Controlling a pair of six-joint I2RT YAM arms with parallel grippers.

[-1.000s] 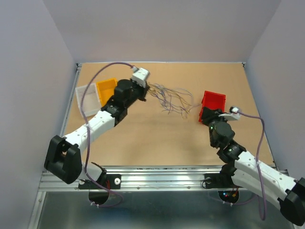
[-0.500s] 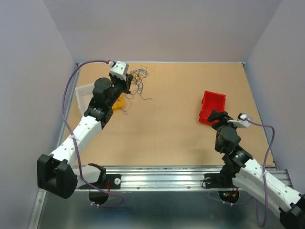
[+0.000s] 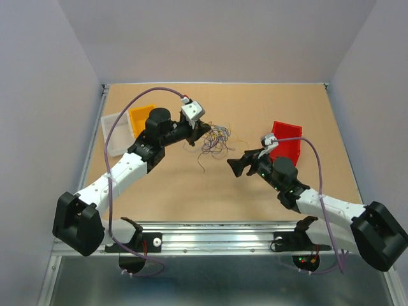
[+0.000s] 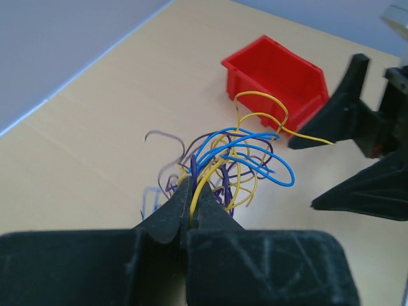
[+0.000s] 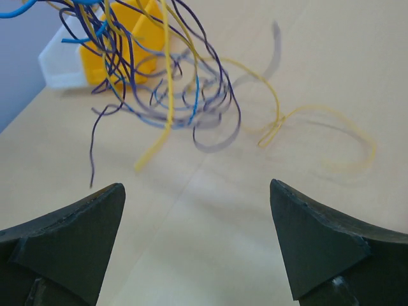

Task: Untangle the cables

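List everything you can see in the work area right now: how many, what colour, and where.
table: one, tan wood, under everything
red bin: one, red, right of centre
orange bin: one, orange, far left
clear tray: one, clear white, beside the orange bin at the left edge
cables: one tangled bunch, blue, purple and yellow strands, mid table between the two bins
left arm: one, white and black, reaching in from near left
right arm: one, white and black, reaching in from near right
left tool: one, black, shut on the cables
right tool: one, black, open, facing the bunch, not touching it
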